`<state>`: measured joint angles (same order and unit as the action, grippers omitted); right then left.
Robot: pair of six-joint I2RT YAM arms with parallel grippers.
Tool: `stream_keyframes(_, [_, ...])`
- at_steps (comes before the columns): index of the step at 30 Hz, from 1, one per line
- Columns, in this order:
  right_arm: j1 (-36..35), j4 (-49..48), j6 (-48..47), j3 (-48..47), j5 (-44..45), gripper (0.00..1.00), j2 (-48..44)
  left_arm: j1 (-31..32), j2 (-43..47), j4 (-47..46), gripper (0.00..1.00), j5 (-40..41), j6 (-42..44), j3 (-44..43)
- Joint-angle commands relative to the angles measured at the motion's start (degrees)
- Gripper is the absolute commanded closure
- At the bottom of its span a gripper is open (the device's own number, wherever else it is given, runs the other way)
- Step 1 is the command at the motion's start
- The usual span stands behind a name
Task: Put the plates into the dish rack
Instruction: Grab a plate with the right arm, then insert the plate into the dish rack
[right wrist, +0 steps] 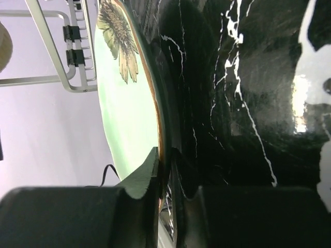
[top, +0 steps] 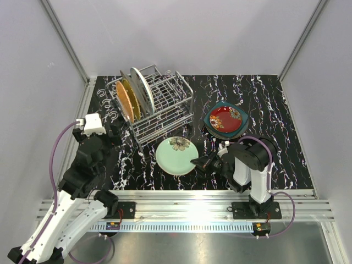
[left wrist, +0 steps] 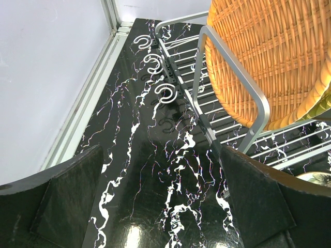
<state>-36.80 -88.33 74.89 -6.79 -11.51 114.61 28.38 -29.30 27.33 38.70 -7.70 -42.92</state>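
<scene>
The right end effector (right wrist: 164, 165) pinches the right rim of the pale green plate (top: 175, 157), presumably to lift it off the table (top: 264, 99) near the dish rack (top: 165, 104). The left end effector (left wrist: 160, 170) hangs spread by the rack's left end.

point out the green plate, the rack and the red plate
green plate (top: 175, 160), top view, bare middle
rack (top: 168, 93), top view, empty wire section
red plate (top: 224, 118), top view, red centre
</scene>
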Motion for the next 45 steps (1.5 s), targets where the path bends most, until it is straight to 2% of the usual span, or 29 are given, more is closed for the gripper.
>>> stream_keyframes(1, [0.0,4.1,-6.6,3.5,1.3,0.95,-2.2,-0.3,-0.4,-2.7,0.01,-0.6,0.4,0.1])
stream_keyframes(3, [0.1,8.8,-7.7,3.2,1.1,0.96,-5.8,-0.3,-0.4,-2.8,0.01,-0.6,0.4,0.1])
stream_keyframes(4, [0.0,11.6,-9.0,2.8,1.0,0.97,-10.6,-0.3,-0.3,-2.7,0.01,-0.6,0.4,0.1])
stream_keyframes(6, [0.0,23.2,-11.2,1.0,1.5,0.97,-16.5,-0.3,-0.2,-2.6,0.01,-0.6,0.4,0.1])
stream_keyframes(7, [0.0,27.9,-13.8,0.3,2.1,0.96,-23.5,-0.3,-0.3,-2.7,0.01,-0.6,0.4,0.2])
stream_keyframes(8, [0.0,38.5,-15.4,-1.6,3.8,0.96,-27.5,-0.3,-0.1,-2.7,0.01,-0.6,0.4,0.1])
stream_keyframes(9, [0.0,44.6,-17.1,-2.9,4.6,0.96,-31.4,-0.3,0.0,-2.6,0.01,-0.6,0.3,0.2])
stream_keyframes(10, [0.0,51.2,-21.0,-4.5,5.9,0.95,-39.3,-0.3,-0.1,-2.7,0.01,-0.5,0.4,0.1])
stream_keyframes(11, [0.0,61.7,-22.7,-7.4,8.8,0.96,-42.9,-0.3,-0.1,-2.7,0.01,-0.6,0.4,0.1])
stream_keyframes(14, [0.0,73.9,-27.4,-10.7,13.9,0.96,-53.5,-0.4,-0.1,-2.7,0.01,-0.6,0.4,0.1])
stream_keyframes(18, [0.0,81.2,-30.9,-13.5,15.8,0.98,-59.7,-0.4,0.1,-2.6,0.01,-0.7,0.3,0.0])
stream_keyframes(25, [-0.1,92.7,-37.1,-22.3,20.4,1.0,-64.5,-0.4,0.1,-2.8,0.01,-0.8,0.2,0.1])
stream_keyframes(29, [-0.1,96.1,-41.8,-27.6,23.5,1.0,-66.4,-0.3,0.2,-2.9,0.01,-0.6,0.2,0.3])
stream_keyframes(40, [-0.2,98.7,-48.3,-41.6,25.2,1.0,-66.9,-0.4,-1.1,-3.0,0.01,0.9,0.6,0.3])
stream_keyframes(45, [-0.2,98.9,-49.3,-48.3,26.5,1.0,-64.3,-0.5,-1.0,-3.2,0.01,1.7,0.6,0.4])
